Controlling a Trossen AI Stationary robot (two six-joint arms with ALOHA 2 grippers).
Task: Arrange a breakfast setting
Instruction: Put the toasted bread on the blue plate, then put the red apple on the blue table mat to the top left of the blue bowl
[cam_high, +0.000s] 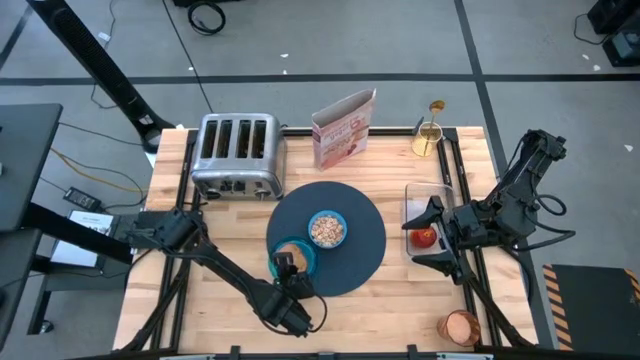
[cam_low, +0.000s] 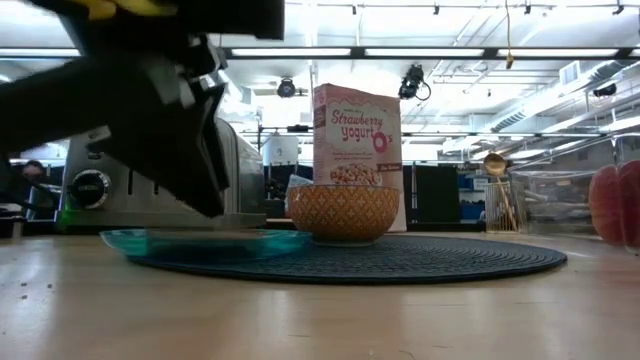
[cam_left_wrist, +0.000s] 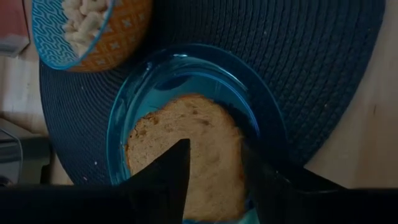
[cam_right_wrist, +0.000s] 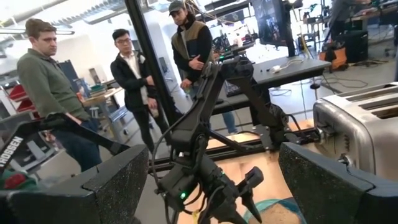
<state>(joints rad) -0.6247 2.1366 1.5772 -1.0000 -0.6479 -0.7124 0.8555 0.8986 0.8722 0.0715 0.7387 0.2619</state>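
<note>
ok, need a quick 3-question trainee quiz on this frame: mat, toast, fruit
1. True or false: the toast slice lies on the small teal plate.
2. What holds the red fruit? A) the clear container at the table's right B) the small blue bowl C) the toaster
3. Fill in: the bowl of cereal sits on the large round dark ____.

Key
1. True; the left gripper, jaws parted, is right over the toast.
2. A; the right gripper is open high above it.
3. mat

Left end effector (cam_high: 286, 266) fingers parted; right end effector (cam_high: 428, 232) wide open.
</note>
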